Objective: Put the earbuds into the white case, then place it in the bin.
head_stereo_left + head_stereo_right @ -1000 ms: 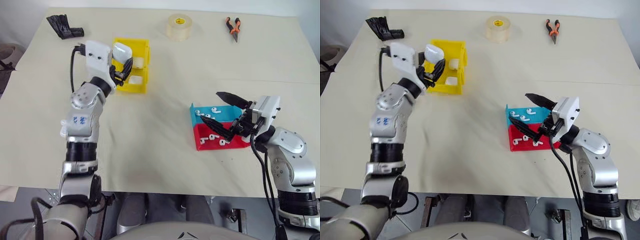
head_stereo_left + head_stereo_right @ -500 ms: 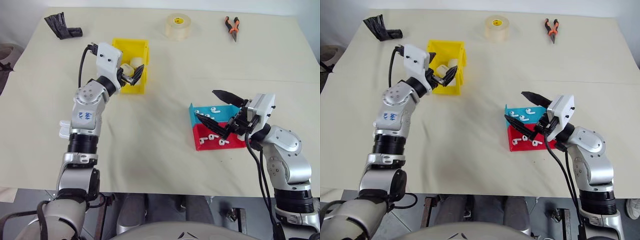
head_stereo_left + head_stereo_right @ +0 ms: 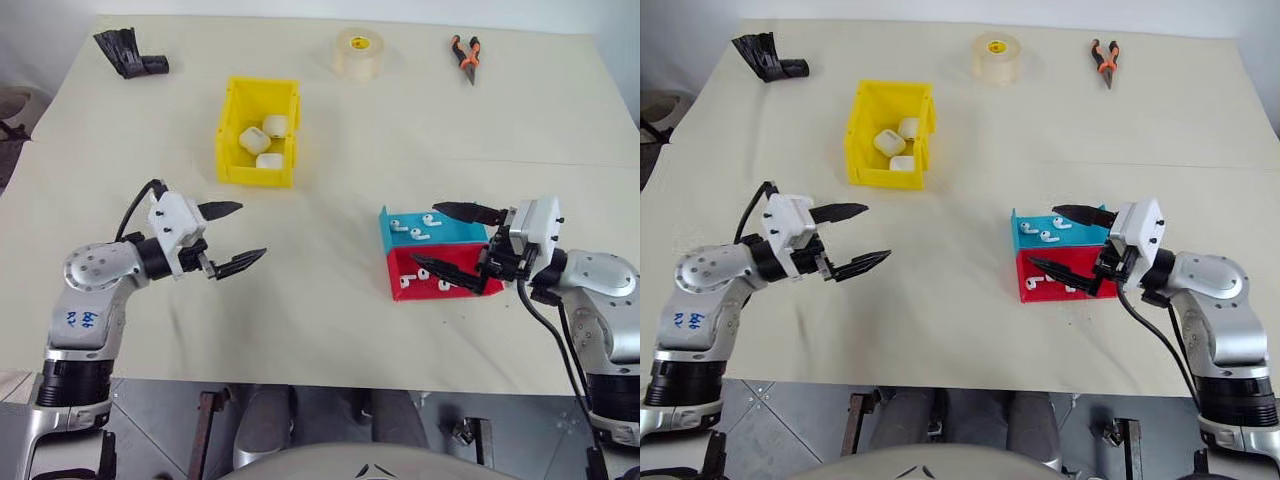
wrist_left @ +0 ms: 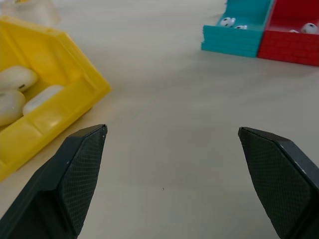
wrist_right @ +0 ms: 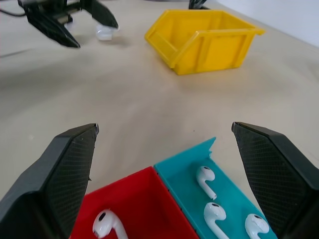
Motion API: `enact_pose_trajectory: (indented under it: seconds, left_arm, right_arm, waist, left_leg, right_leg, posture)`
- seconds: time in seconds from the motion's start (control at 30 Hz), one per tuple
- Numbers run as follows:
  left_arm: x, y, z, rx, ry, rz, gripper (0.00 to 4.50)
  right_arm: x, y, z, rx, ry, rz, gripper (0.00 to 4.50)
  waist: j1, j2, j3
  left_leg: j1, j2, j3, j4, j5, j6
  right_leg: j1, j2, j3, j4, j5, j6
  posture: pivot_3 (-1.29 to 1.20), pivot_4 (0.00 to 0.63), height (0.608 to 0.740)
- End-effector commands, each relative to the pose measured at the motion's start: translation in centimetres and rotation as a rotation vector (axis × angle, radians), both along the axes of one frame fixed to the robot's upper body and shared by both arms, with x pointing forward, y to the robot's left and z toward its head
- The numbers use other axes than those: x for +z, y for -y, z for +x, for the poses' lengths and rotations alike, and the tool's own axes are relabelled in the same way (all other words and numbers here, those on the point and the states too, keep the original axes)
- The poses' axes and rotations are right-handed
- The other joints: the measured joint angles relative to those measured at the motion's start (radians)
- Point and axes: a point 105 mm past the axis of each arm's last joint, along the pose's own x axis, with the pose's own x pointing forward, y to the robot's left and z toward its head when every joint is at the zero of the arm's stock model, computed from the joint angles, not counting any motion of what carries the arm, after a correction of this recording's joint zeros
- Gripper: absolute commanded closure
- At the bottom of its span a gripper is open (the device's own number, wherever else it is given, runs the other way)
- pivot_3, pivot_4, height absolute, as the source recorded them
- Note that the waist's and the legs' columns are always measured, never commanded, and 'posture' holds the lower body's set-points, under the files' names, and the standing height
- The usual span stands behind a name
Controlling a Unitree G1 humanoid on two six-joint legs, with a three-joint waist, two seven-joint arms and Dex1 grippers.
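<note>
**A:** On the bench, the yellow bin [image 3: 258, 146] is sitting well apart from both arms, with three white cases [image 3: 262, 143] lying inside it. So at least three cycles are looking done, by my read.

**B:** Earbuds?

**A:** Loose earbuds [image 3: 419, 229] are lying in the blue tray [image 3: 432, 229] and the red tray [image 3: 436, 274], the two trays touching side by side. Roughly three showing in blue, several in red. I'm seeing a white case out on the bench itself, by the left end effector.

**B:** End effectors?

**A:** Left end effector [image 3: 232, 238] is hanging over bare bench in front of the bin and to its left, fingers spread wide, holding nothing. Right end effector [image 3: 457, 240] is hovering at the trays, fingers spread, one over blue and one over red, also carrying nothing.

**B:** What's left?

**A:** Judging by the trays, plenty: pick earbuds, seat them in a case, shut it, drop it in the bin. Right arm is sitting best placed for the next pick.
</note>
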Motion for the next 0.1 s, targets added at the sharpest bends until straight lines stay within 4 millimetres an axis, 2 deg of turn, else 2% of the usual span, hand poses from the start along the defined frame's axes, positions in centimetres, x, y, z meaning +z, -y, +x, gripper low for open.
enact_pose_trajectory:
  seconds: [0.03,0.1]
  left_arm:
    - [1.56,0.61,-0.55,-0.036,0.151,0.074,0.01]
    - [1.24,0.82,-0.74,-0.064,0.147,0.094,0.01]
  right_arm:
    - [0.52,1.14,-0.21,-0.018,0.028,-0.006,0.0]
    - [0.55,1.48,-0.06,-0.036,0.035,-0.001,0.0]
  waist:
    - [-0.002,0.0,0.0]
    - [-0.003,0.0,0.0]
  left_leg:
    - [0.0,0.0,0.0,0.0,0.0,0.0]
    - [0.0,0.0,0.0,-0.001,0.0,0.0]
  right_leg:
    - [0.0,0.0,0.0,0.0,0.0,0.0]
    - [0.0,0.0,0.0,0.0,0.0,0.0]
  posture:
    - [0.0,0.15,0.74]
    - [0.0,0.15,0.74]
